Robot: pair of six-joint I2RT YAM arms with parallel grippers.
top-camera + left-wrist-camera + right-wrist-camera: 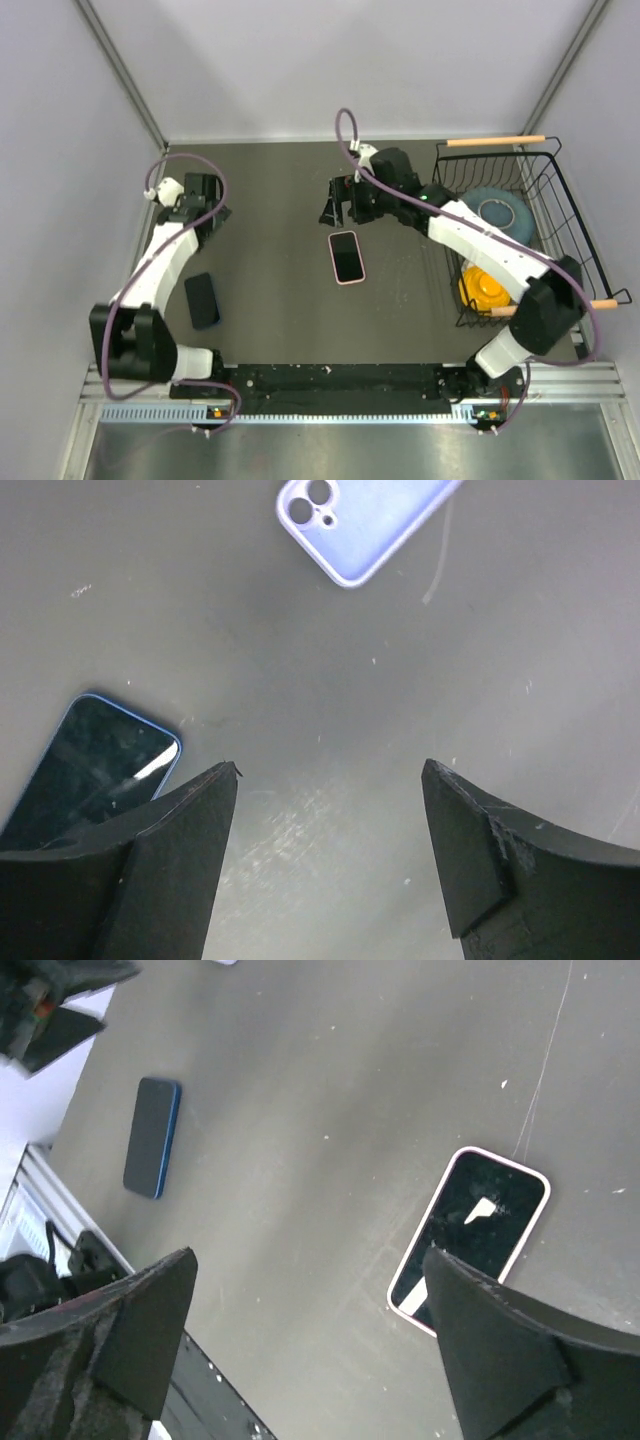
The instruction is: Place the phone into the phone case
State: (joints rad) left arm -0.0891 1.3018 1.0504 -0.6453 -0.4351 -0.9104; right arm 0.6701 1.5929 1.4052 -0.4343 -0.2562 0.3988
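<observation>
A black-screened phone with a pale pink rim (346,257) lies face up mid-table; it also shows in the right wrist view (470,1240). A blue-edged phone (202,299) lies face up at the left, also in the left wrist view (95,770) and the right wrist view (152,1137). A lavender case back with camera holes (365,520) shows at the top of the left wrist view; I cannot match it to the top view. My left gripper (205,212) (330,770) is open and empty, beyond the blue phone. My right gripper (338,208) (310,1255) is open and empty, above the pink-rimmed phone's far end.
A black wire basket (560,200) with wooden handles stands at the right edge and holds a blue-grey round thing (495,210) and a yellow object (485,288). The dark table (270,230) is walled at the back and both sides.
</observation>
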